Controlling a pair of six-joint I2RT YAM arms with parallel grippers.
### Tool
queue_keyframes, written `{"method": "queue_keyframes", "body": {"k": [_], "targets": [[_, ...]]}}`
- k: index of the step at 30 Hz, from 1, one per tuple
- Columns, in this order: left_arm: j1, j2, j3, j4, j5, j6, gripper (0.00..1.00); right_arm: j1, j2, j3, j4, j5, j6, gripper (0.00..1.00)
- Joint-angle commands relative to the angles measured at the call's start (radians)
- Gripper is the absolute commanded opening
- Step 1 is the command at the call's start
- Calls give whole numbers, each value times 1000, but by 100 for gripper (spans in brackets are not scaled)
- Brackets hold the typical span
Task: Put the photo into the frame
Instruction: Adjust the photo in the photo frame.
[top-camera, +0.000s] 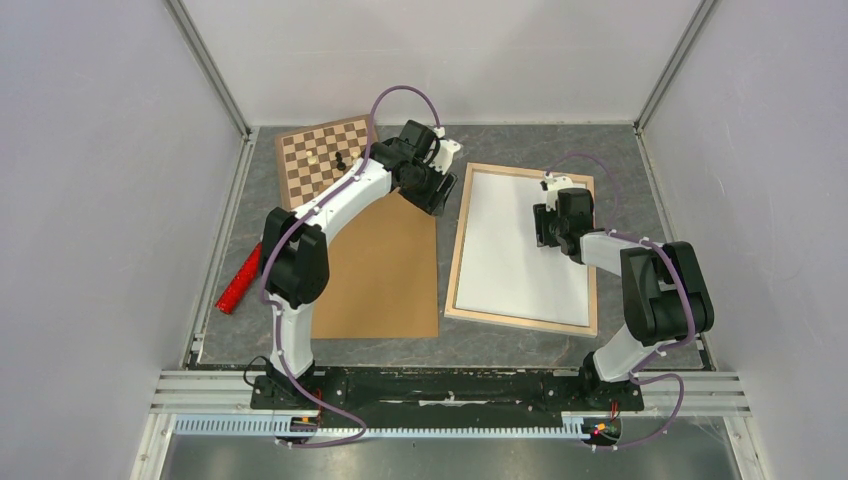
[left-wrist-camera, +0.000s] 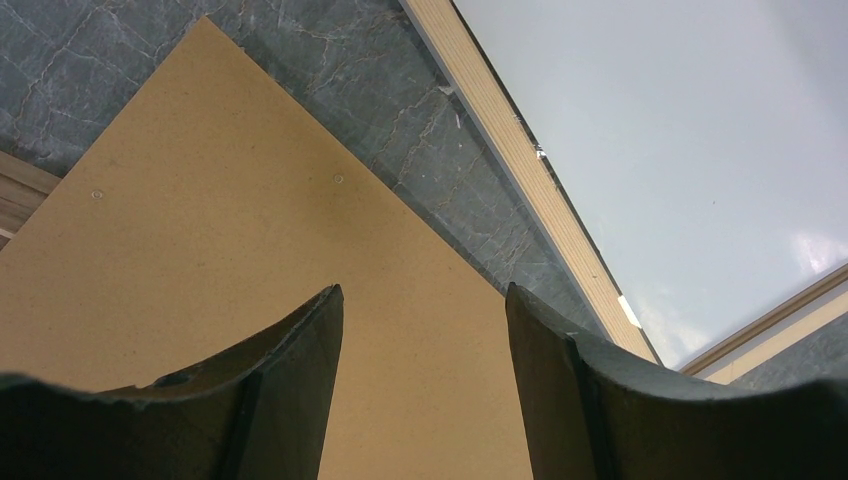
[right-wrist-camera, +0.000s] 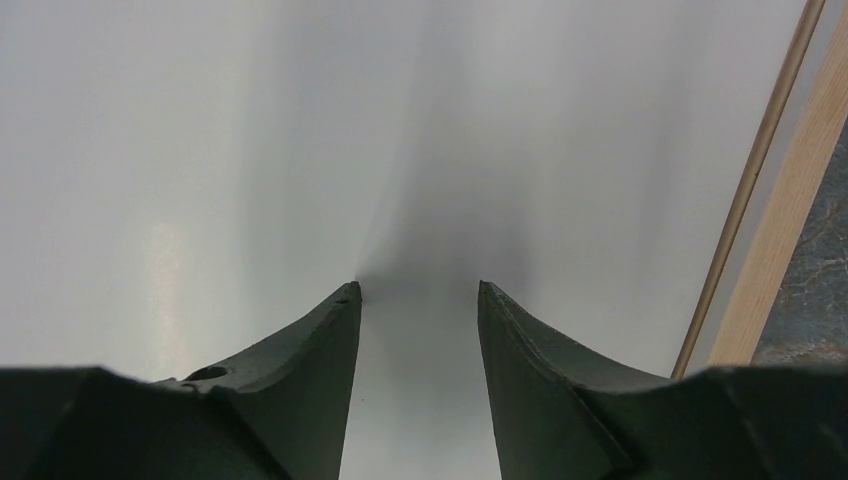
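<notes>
Hovering low, the right gripper (right-wrist-camera: 418, 288) holds its fingers apart just over the photo (top-camera: 520, 245), which lies white back up inside the frame (top-camera: 456, 250) at the table's right. Seating looks nearly done. The next move probably calls for pressing its edges flat. The left gripper (left-wrist-camera: 422, 290), also spread, waits above the brown backing board (top-camera: 385, 270).

left gripper (left-wrist-camera: 422, 290) parted, right gripper (right-wrist-camera: 418, 285) (likewise) parted

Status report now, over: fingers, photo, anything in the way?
Left gripper open, empty, over backing board corner. Right gripper open, low over photo. Photo lies white back up within frame. Nothing else on it.
</notes>
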Motion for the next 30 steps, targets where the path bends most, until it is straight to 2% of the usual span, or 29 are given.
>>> {"method": "queue_keyframes", "body": {"k": [1,30], "targets": [[4,-59,-1,32,19,-25,67,3,-4,24,-1,4,18,50],[5,-49,-8,33,28,-31,67,19,-42,23,21,32,68,51]]}}
